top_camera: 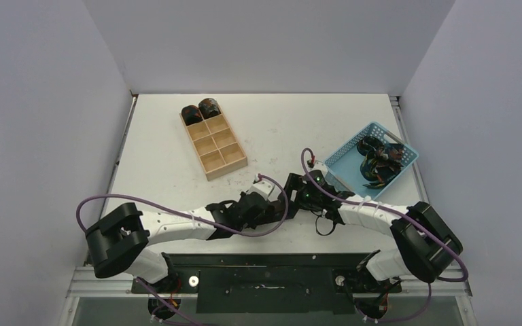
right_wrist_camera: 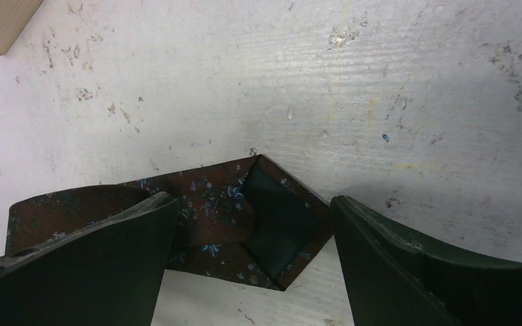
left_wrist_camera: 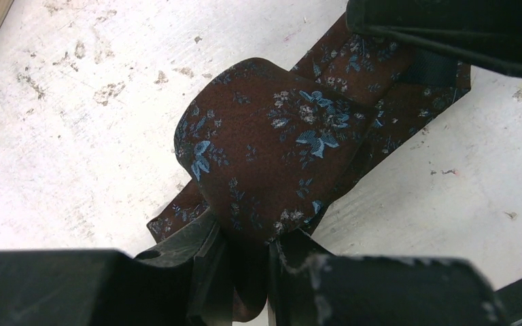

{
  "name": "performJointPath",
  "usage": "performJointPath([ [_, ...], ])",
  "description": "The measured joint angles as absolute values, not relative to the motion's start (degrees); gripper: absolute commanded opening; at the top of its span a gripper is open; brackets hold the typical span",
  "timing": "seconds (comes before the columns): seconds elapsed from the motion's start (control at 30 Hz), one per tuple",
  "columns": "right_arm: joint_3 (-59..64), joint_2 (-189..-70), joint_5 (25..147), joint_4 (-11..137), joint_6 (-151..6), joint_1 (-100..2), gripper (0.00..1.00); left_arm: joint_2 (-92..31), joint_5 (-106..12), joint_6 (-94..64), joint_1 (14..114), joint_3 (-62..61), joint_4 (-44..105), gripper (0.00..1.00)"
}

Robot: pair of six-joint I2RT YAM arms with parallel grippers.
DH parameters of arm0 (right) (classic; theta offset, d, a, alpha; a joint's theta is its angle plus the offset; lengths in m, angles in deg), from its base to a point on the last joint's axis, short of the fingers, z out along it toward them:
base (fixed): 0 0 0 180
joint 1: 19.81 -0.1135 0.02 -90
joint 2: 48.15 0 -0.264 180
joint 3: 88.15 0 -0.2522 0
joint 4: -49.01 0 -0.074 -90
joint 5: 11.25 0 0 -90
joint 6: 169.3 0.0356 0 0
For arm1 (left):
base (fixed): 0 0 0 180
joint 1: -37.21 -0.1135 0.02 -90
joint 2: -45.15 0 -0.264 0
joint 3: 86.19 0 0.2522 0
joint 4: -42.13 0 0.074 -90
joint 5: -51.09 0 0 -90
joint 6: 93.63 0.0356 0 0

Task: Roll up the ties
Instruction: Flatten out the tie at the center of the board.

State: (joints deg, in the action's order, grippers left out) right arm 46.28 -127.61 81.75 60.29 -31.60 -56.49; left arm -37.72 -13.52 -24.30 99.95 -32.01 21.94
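Observation:
A brown tie (left_wrist_camera: 272, 149) with small blue flowers lies on the white table, one end folded over into a raised loop. My left gripper (left_wrist_camera: 248, 272) is shut on the near edge of that loop, with fabric pinched between its fingers. The tie's pointed end (right_wrist_camera: 265, 210) lies flat with its dark lining showing, and my right gripper (right_wrist_camera: 251, 238) stands open over it, one finger on either side. In the top view both grippers, left (top_camera: 265, 204) and right (top_camera: 300, 191), meet at the table's middle front and hide this tie. Two rolled ties (top_camera: 200, 111) sit in the tray's far compartments.
The tan wooden tray (top_camera: 219, 151) lies at the back left of the centre. A light blue basket (top_camera: 353, 146) at the right holds more dark ties (top_camera: 379, 159). The right gripper's black body (left_wrist_camera: 448, 27) hangs over the tie's far part.

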Motion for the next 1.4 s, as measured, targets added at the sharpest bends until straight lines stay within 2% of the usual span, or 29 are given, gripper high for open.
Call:
performJointPath([
  [0.2, 47.41, -126.17, 79.26, 60.56, -28.97, -57.41, 0.84, -35.82, -12.74, -26.24, 99.95, -34.54, 23.73, 0.0],
  [0.47, 50.8, -114.04, 72.92, 64.67, -22.61, -59.36, 0.84, -34.51, -11.47, -29.98, 100.02, -37.73, 26.83, 0.0],
  [0.8, 49.08, -123.85, 68.9, 63.51, -16.08, -66.59, 0.8, -33.96, -9.54, -35.03, 100.45, -40.36, 30.55, 0.0],
  [0.9, 47.94, -125.97, 67.92, 62.5, -15.44, -67.25, 0.74, -33.33, -9.15, -35.82, 100.85, -41.05, 31.18, 0.0],
  [1.17, 44.51, -132.77, 64.7, 59.53, -15.77, -67.53, 0.46, -31.17, -8.78, -37.24, 101.7, -44.07, 32.8, 0.0],
  [1.4, 41.64, -139.94, 61.9, 53.13, -17.41, -68.1, 0.44, -27.45, -8.54, -39.03, 102.77, -47.7, 34.99, 0.0],
])
